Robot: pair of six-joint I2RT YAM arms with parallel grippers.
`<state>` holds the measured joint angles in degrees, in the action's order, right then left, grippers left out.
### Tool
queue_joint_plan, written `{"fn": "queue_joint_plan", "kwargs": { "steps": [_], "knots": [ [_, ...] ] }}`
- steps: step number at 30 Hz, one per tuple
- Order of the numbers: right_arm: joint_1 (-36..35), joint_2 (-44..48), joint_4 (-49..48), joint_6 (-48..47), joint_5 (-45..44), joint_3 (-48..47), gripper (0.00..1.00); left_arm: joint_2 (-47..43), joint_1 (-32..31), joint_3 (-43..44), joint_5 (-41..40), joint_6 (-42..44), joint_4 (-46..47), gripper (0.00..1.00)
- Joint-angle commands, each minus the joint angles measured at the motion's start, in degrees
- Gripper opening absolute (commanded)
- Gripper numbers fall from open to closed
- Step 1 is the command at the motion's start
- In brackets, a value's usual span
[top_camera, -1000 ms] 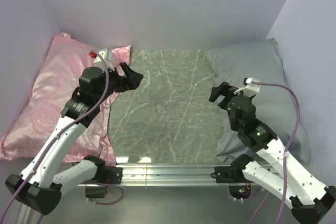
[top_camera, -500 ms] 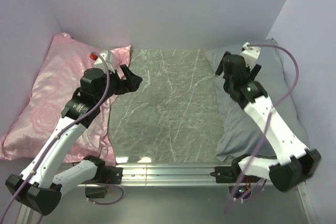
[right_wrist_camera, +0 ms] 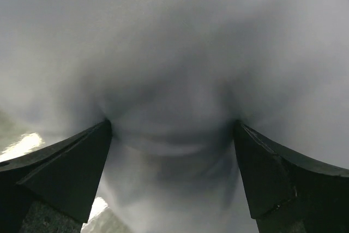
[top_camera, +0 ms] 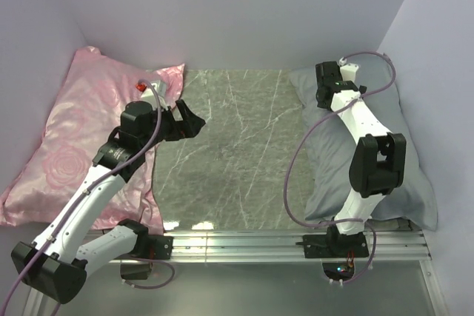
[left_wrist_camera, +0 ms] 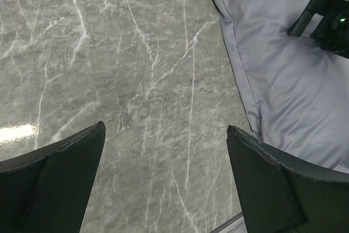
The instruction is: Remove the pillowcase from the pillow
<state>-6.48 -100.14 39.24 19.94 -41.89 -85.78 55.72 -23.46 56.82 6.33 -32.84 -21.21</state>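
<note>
The grey-blue pillowcase (top_camera: 389,146) covers a plump cushion at the table's right side; the white pillow is hidden inside it. My right gripper (top_camera: 326,98) reaches to the pillowcase's far-left corner. In the right wrist view it (right_wrist_camera: 172,126) is open, its fingers pressed into the fabric (right_wrist_camera: 174,53), which bulges between them. My left gripper (top_camera: 191,119) is open and empty over the marble table top, at the pink pillow's right edge. In the left wrist view it (left_wrist_camera: 163,129) hangs above the marble, with the pillowcase (left_wrist_camera: 283,80) at the upper right.
A pink rose-patterned satin pillow (top_camera: 67,146) lies on the left. The grey marble table top (top_camera: 229,153) lies between the two pillows. Lilac walls close in the back and both sides. A metal rail (top_camera: 237,242) runs along the near edge.
My right arm has swung from the pillowcase's near-left edge out to its far-left corner and pressed down. My left gripper has moved down slightly.
</note>
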Motion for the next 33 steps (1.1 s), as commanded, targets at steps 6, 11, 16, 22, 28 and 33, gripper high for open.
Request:
{"fn": "queue_joint_plan", "kwargs": {
  "steps": [6,11,16,22,28,33],
  "knots": [
    [1.3,-2.78,-5.13,1.85,4.53,6.15,0.74,0.79,-0.09,-1.53,2.37,-1.7,3.98,0.97],
    [0.68,-1.21,-6.89,3.17,8.38,7.9,0.0,0.97,0.0,-2.24,2.64,-3.8,5.21,0.91],
    [-6.86,5.91,-11.2,3.09,12.18,8.35,0.0,0.79,0.0,-2.68,-0.17,-6.18,5.92,0.9],
    [-23.12,10.57,-15.95,-0.87,22.98,2.02,0.0,0.35,0.0,-4.69,-4.39,-11.62,8.38,0.99],
    [-31.13,15.4,-20.6,-2.72,32.56,4.56,0.0,0.35,0.0,-8.47,-5.09,-13.48,11.89,0.99],
    [-31.31,17.35,-21.94,-2.1,35.21,9.66,0.0,1.22,-0.09,-11.28,-6.15,-14.18,13.04,0.99]
  ]
}}
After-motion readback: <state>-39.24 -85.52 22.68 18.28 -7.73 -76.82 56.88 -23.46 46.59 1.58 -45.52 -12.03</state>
